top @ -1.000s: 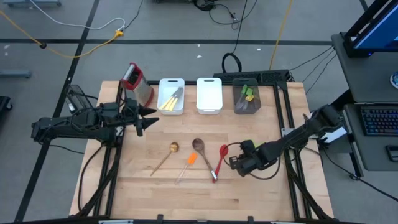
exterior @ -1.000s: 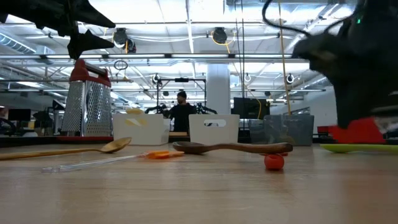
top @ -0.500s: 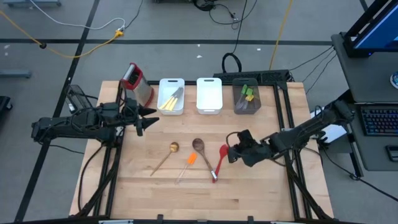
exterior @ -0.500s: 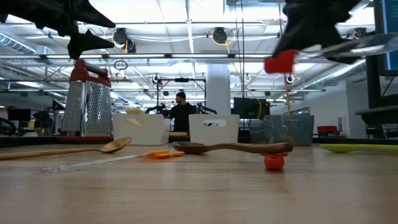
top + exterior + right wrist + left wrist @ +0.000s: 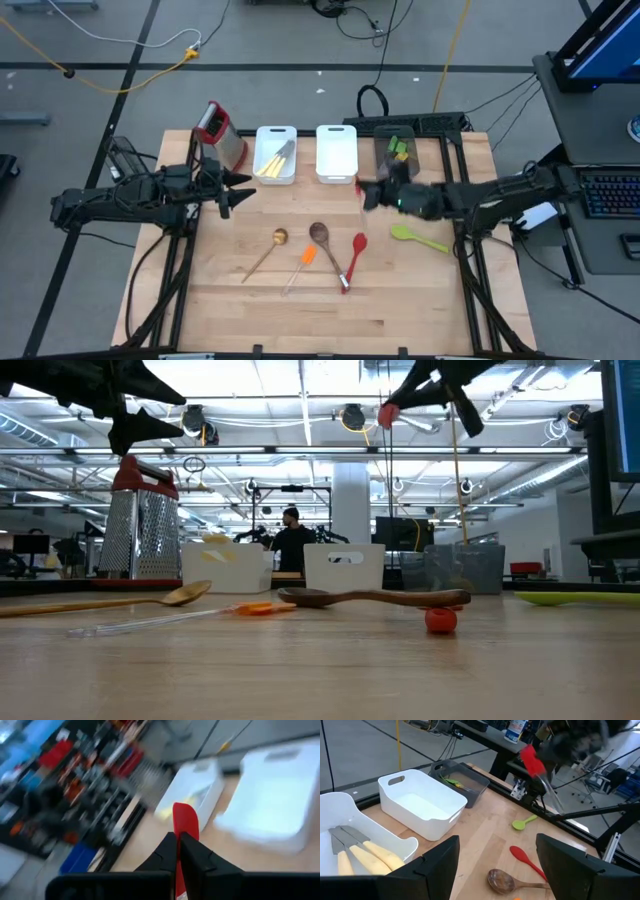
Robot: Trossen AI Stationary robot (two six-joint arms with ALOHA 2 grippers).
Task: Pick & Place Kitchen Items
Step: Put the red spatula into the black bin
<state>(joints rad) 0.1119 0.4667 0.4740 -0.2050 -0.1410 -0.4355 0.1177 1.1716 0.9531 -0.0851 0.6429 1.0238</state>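
My right gripper (image 5: 368, 195) hangs high above the table in front of the white middle bin (image 5: 337, 152), shut on a red mini spatula (image 5: 185, 822). On the wood lie a pale wooden spoon (image 5: 265, 252), a dark wooden spoon (image 5: 322, 240), an orange spatula (image 5: 303, 262), a red spoon (image 5: 353, 258) and a lime-green spoon (image 5: 418, 238). My left gripper (image 5: 240, 192) waits open above the table's left side, near the grater (image 5: 220, 132). My right gripper pinches the red spatula between its two fingers (image 5: 167, 851) just behind the red blade (image 5: 184, 836), which sticks out past the fingertips. The fingers lie nearly level, coming from the table's right. The spatula is lifted clear, and its clear handle (image 5: 551, 795) slants down below the gripper.
Three bins stand along the far edge: a white one (image 5: 275, 153) holding pale-handled knives, the white middle one, and a grey one (image 5: 397, 157) with green and yellow utensils. A person (image 5: 291, 540) stands in the room far behind the table.
My right gripper has risen from just above the table near its right side and swung toward the far edge and the bins. It has tipped from pointing down to almost level. The red spatula has gone up with it, and the lime-green spoon beneath now shows.
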